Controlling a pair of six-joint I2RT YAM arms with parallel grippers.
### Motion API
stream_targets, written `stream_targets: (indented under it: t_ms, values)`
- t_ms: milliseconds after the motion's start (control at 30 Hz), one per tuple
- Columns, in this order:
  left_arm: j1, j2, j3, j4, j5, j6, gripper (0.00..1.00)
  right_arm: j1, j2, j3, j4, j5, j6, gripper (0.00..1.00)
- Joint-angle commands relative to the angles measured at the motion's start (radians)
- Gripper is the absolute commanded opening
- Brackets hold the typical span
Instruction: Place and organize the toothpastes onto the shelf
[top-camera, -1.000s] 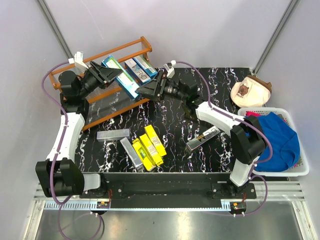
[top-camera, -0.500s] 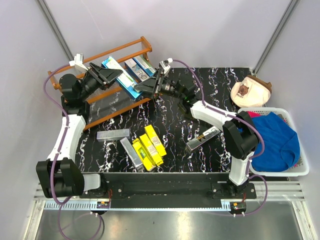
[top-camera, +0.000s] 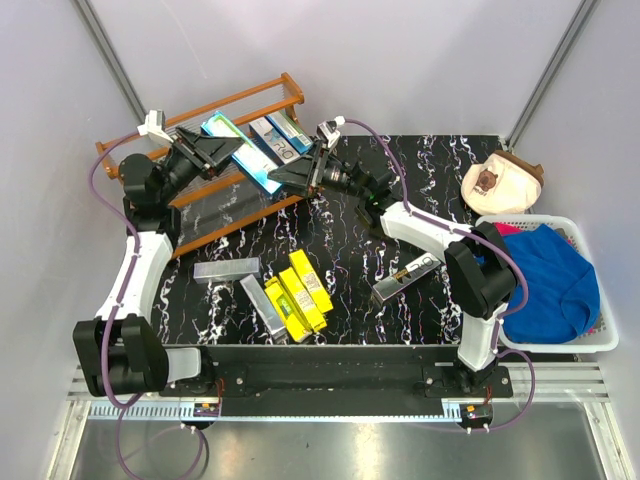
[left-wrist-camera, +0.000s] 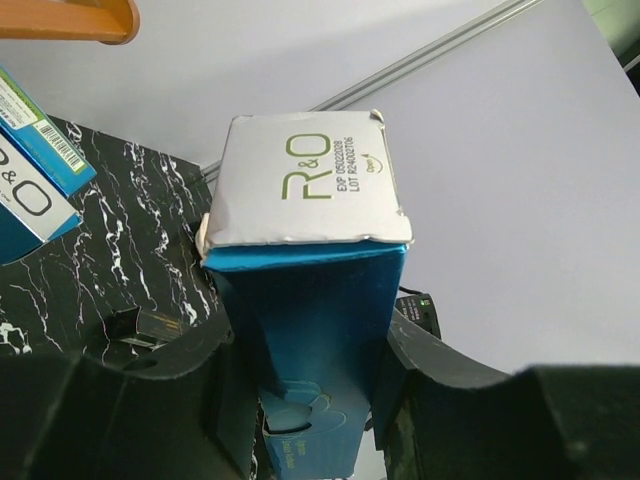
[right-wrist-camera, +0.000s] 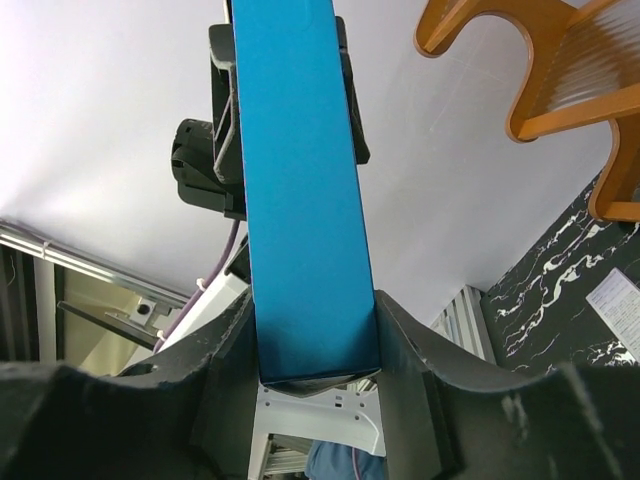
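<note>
While blue carton (top-camera: 258, 166) is pinched at opposite ends by left pincer (left-wrist-camera: 305, 350) and right pincer (right-wrist-camera: 315, 330) just beside shelf (top-camera: 232, 100), one grip should be eased off only once other is firm, then carton aligned with shelved cartons (top-camera: 283, 131).

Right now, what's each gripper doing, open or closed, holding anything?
Left gripper: closed on one end of a long blue-teal cardboard toothpaste carton.
Right gripper: closed on the same carton's other end.
</note>
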Motion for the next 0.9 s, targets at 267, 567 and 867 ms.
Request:
stream_targets:
  t_ms: [267, 567, 867]
  values:
    - [0.0, -0.07, 0.095, -0.384, -0.144, 0.339, 0.99, 0.016, -0.047, 0.021, -0.024, -0.022, -0.044, 0.33]
    - [0.0, -0.153, 0.149, -0.841, -0.505, 0.762, 0.99, -0.003, -0.079, -0.024, -0.214, -0.011, -0.142, 0.28]
    - [-0.002, -0.229, 0.136, -0.961, -0.814, 0.842, 0.99, -0.003, -0.097, -0.094, -0.326, -0.001, -0.225, 0.27]
